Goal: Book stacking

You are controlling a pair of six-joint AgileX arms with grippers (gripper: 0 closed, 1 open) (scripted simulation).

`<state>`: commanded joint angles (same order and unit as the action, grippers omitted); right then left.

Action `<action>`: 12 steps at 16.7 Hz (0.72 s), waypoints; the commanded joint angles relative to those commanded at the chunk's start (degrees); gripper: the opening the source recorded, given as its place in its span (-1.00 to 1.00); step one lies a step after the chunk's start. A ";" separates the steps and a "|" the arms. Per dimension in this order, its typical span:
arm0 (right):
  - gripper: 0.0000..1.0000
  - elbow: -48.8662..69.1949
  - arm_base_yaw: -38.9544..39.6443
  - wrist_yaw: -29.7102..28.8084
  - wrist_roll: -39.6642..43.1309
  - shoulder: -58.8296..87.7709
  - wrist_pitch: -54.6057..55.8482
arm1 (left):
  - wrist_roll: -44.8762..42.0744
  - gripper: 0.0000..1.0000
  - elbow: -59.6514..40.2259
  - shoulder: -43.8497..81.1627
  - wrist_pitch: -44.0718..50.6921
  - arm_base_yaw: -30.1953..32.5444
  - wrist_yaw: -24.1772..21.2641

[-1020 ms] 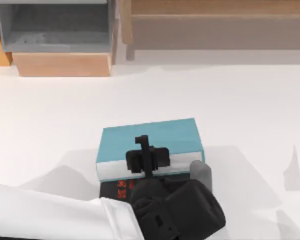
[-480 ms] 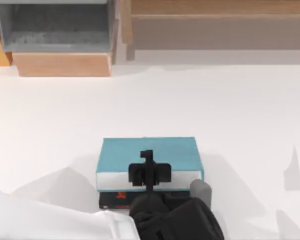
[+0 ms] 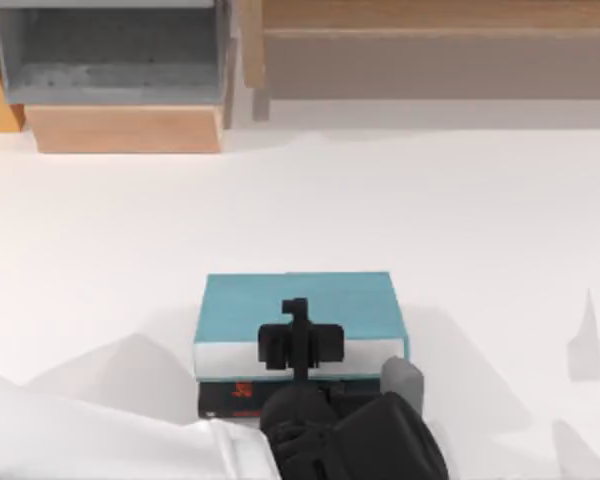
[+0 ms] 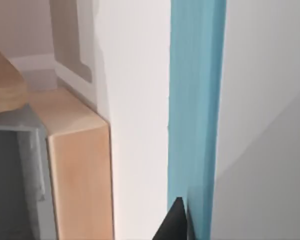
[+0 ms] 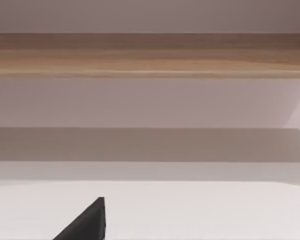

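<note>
Left end effector sits at the near page edge of the blue book, apparently pinching it, though I cannot tell the finger gap; blue book lies on the black book, which peeks out just beneath the end effector on the counter; both look rigid, flat, fairly light, covers likely slick; best held across the edges; red lettering on the black one, unreadable; right arm parked.

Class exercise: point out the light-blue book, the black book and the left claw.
light-blue book (image 3: 300, 300), top view, on its blue cover.
black book (image 3: 230, 398), top view, on its exposed near edge.
left claw (image 3: 299, 343), top view, between its black fingers.
</note>
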<state>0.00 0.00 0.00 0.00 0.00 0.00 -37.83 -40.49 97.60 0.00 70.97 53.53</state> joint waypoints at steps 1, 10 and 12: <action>1.00 0.00 0.00 0.00 0.00 0.00 0.00 | 0.00 -0.55 0.00 0.00 0.00 0.00 0.00; 1.00 0.00 0.00 0.00 0.00 0.00 0.00 | 0.00 0.81 0.00 0.00 0.00 0.00 0.00; 1.00 0.00 0.00 0.00 0.00 0.00 0.00 | 0.00 1.00 0.00 0.00 0.00 0.00 0.00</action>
<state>0.00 0.00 0.00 0.00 0.00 0.00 -37.83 -40.49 97.60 0.00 70.97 53.53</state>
